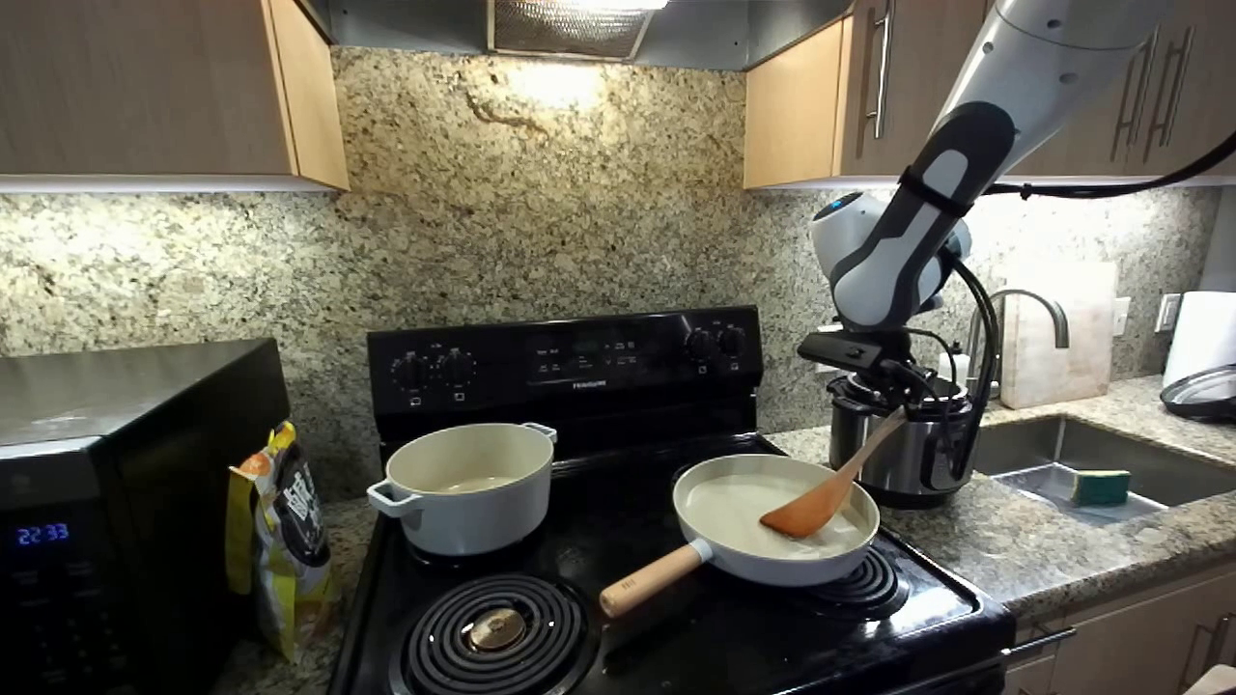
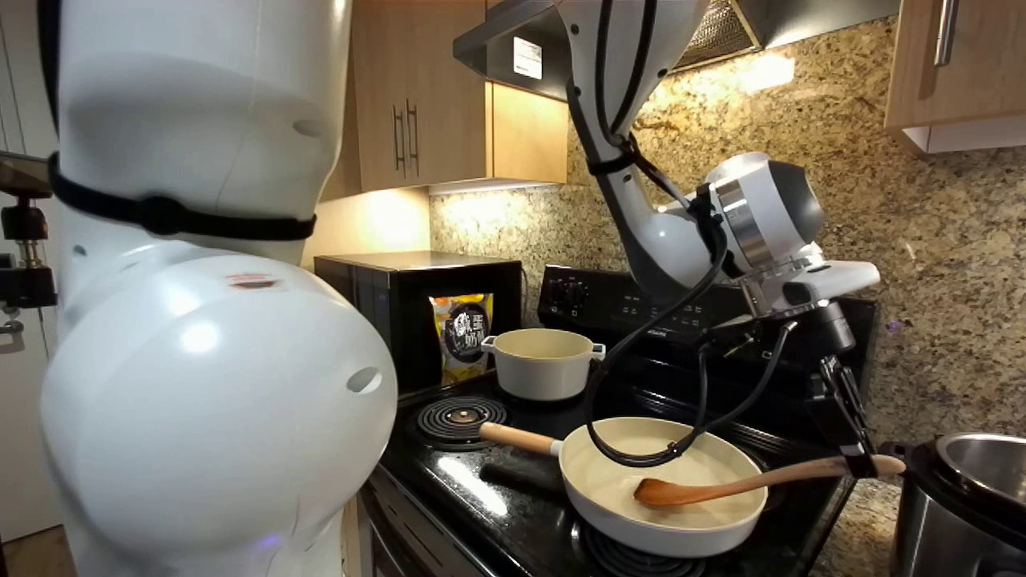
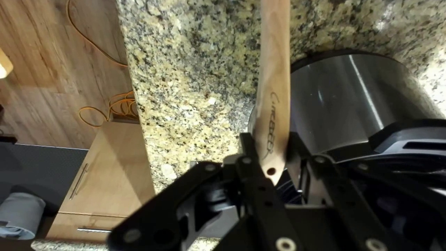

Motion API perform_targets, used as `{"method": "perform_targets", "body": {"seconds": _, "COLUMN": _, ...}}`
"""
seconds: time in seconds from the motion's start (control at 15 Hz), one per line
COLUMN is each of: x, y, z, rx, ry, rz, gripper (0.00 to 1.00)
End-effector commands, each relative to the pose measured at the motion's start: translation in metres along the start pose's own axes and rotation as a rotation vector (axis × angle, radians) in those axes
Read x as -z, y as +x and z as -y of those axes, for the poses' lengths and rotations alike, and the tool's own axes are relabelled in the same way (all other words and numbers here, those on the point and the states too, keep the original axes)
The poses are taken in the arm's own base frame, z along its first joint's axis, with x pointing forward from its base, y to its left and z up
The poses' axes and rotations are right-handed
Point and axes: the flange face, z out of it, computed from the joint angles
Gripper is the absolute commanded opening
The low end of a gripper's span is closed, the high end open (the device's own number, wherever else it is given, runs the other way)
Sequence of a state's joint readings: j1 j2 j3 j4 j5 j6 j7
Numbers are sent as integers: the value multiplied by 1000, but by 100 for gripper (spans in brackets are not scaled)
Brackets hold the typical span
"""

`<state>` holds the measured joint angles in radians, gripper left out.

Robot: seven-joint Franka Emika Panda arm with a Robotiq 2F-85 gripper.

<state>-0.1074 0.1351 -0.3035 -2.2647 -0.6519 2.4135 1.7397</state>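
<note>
The black tool (image 3: 271,141) is closed firmly around the handle of a wooden spatula (image 2: 761,479), gripping it close to the end with the small hole. In the wrist view the handle runs from the grip toward twelve o'clock, dark lettering along it. In both exterior views the spatula slants down into a pale frying pan (image 1: 724,507), its blade inside the rim; whether the blade touches the bottom cannot be told. In an exterior view, taking the pan as the clock's centre, a two-handled pot (image 1: 473,516) sits on the stove (image 1: 618,512) at nine o'clock, with a snack bag (image 1: 304,531) farther out beside the microwave (image 1: 183,502). A steel cooker (image 3: 331,104) stands on the granite tabletop (image 3: 188,87) at two o'clock.
</note>
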Motion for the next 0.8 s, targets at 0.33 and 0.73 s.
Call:
{"method": "perform_targets", "body": {"seconds": 0.33, "x": 33, "y": 23, "z": 26, "rx": 22, "ry": 42, "rz": -32, "gripper": 11}}
{"method": "perform_targets", "body": {"seconds": 0.73, "x": 55, "y": 8, "z": 52, "rx": 46, "ry": 66, "rz": -49, "gripper": 11}}
